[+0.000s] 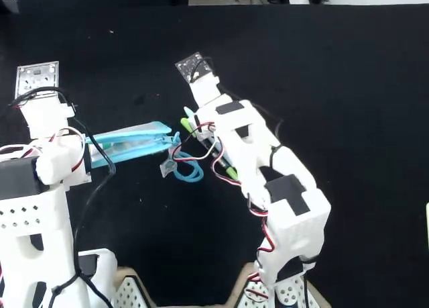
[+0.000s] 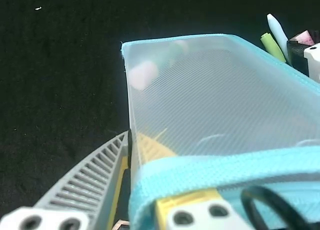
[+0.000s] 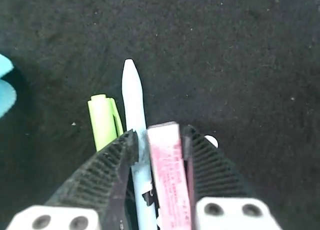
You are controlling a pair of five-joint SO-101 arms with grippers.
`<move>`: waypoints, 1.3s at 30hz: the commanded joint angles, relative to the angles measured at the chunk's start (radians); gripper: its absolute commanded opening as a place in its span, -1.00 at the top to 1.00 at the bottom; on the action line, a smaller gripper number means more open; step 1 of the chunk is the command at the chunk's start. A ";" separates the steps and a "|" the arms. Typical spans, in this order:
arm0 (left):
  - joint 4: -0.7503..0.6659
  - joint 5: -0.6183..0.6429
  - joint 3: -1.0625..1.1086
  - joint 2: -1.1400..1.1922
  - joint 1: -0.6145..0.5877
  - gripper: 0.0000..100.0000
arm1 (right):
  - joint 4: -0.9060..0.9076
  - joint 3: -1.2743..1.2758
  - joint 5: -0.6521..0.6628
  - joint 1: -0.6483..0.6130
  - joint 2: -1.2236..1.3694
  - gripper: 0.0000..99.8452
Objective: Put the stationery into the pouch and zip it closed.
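A light blue see-through pouch point(image 1: 134, 141) is held above the black table between the two arms. My left gripper point(image 1: 94, 150) is shut on the pouch's near end, pinching the blue zipper band point(image 2: 210, 172); its grey finger point(image 2: 95, 182) lies beside the pouch wall point(image 2: 215, 99). My right gripper point(image 1: 190, 120) sits at the pouch's other end, part open around a pink eraser point(image 3: 169, 170), with a pale blue pen point(image 3: 134, 97) beside it. A green pen point(image 3: 104, 121) runs alongside one finger point(image 3: 107, 172). The same stationery bundle point(image 2: 277, 37) pokes out past the pouch's far corner.
A blue loop strap point(image 1: 188, 173) and a clear tab point(image 1: 166, 167) trail from the pouch's end under the right arm. Red and white cables hang along that arm point(image 1: 221, 164). Bare black tabletop point(image 1: 348, 86) spreads to the right and toward the back edge.
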 commanded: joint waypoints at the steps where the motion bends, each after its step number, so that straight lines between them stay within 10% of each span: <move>1: 0.011 -0.002 -0.005 0.005 0.002 0.94 | 0.012 -0.024 -0.005 0.034 -0.033 0.78; 22: 0.011 -0.002 -0.005 0.005 0.010 0.94 | -0.025 0.067 -0.080 0.015 -0.147 0.60; 39: 0.009 -0.002 0.004 0.005 0.007 0.94 | 0.138 -0.166 -0.043 0.077 0.045 0.98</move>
